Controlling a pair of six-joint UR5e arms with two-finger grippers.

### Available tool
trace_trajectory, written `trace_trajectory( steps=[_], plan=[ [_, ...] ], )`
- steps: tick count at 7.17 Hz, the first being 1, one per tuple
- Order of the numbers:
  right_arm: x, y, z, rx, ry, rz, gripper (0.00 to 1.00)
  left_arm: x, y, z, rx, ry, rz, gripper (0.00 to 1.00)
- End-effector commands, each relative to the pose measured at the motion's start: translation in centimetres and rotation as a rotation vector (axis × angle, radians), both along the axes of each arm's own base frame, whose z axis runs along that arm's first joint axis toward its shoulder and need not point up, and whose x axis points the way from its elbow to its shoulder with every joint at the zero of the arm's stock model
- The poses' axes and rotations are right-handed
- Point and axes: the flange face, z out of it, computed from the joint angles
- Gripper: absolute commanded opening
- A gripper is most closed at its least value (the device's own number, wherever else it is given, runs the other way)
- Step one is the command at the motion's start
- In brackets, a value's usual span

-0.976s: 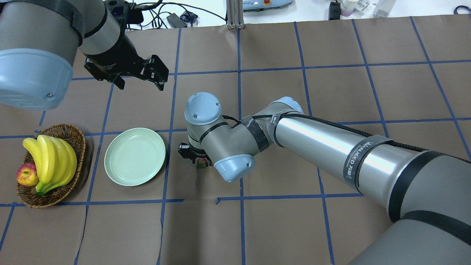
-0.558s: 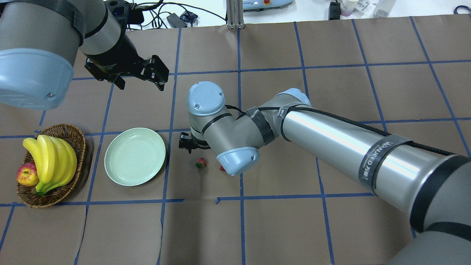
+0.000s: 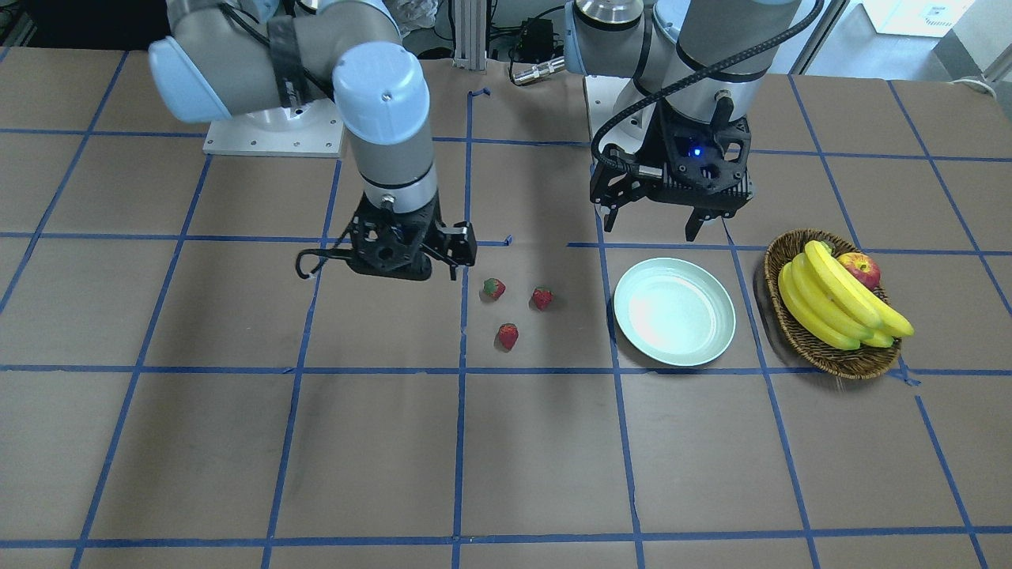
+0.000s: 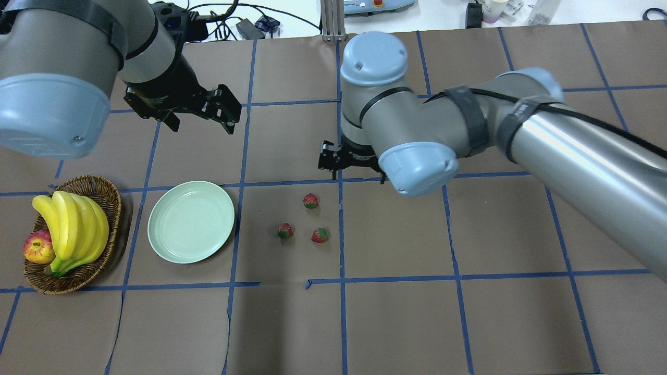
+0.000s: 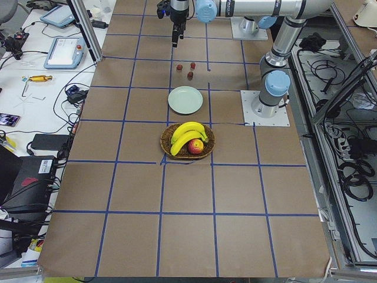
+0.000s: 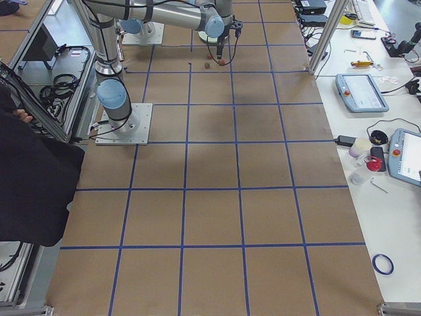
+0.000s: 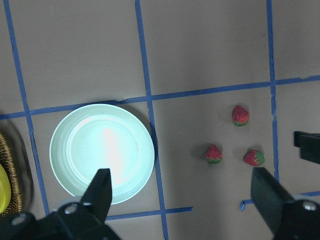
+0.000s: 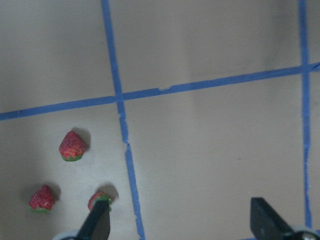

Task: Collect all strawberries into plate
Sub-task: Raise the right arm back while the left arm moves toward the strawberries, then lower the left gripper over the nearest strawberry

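- I see all three strawberries (image 4: 284, 230) clustered mid-table (image 4: 396, 323), off the plate (image 4: 190, 221), which sits nearer the table's left end.
- Left gripper (image 7: 182, 200): wide, holding nothing, above the plate.
- Right gripper (image 8: 180, 227): wide, holding nothing, near the strawberries.

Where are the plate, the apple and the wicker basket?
plate (image 4: 190, 221): overhead exterior view, its bare centre.
apple (image 4: 38, 247): overhead exterior view, its red-yellow side.
wicker basket (image 4: 99, 183): overhead exterior view, its far rim.
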Motion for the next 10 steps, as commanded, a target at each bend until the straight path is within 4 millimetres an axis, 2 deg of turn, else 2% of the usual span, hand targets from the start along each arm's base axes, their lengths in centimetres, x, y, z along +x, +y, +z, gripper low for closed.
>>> trace_trajectory(
  steps=[1, 2, 3, 4, 6, 7, 8, 10],
  plan=[
    [-7.6, -1.3, 8.0, 0.008, 0.031, -0.013, 1.0, -1.6, 0.7, -2.2, 0.045, -0.006, -0.012, 1.0],
    [-10.5, -2.3, 11.7, 0.048, 0.035, -0.015, 1.0, -2.1, 1.1, -2.8, 0.056, -0.01, -0.021, 1.0],
    [-12.9, -2.6, 14.3, 0.031, 0.036, -0.057, 1.0, -2.5, 1.6, -4.4, 0.088, -0.012, -0.017, 1.0],
    [-14.0, -2.5, 15.8, 0.002, 0.038, -0.077, 1.0, -3.0, 2.2, -6.4, 0.118, -0.013, 0.001, 1.0],
    [-13.8, -1.4, 16.7, -0.014, 0.023, -0.079, 1.0, -3.2, 2.7, -10.1, 0.148, -0.026, 0.006, 0.96],
    [-14.0, -1.4, 16.5, -0.011, 0.025, -0.078, 1.0, -3.3, 2.7, -13.0, 0.116, -0.019, 0.026, 0.96],
    [-14.0, -1.4, 16.4, -0.01, 0.027, -0.072, 1.0, -3.8, 3.6, -16.2, 0.099, -0.015, 0.061, 0.96],
    [-13.9, -1.3, 16.4, -0.011, 0.026, -0.033, 1.0, -4.4, 3.6, -18.9, 0.093, -0.014, 0.052, 0.93]
  ],
)
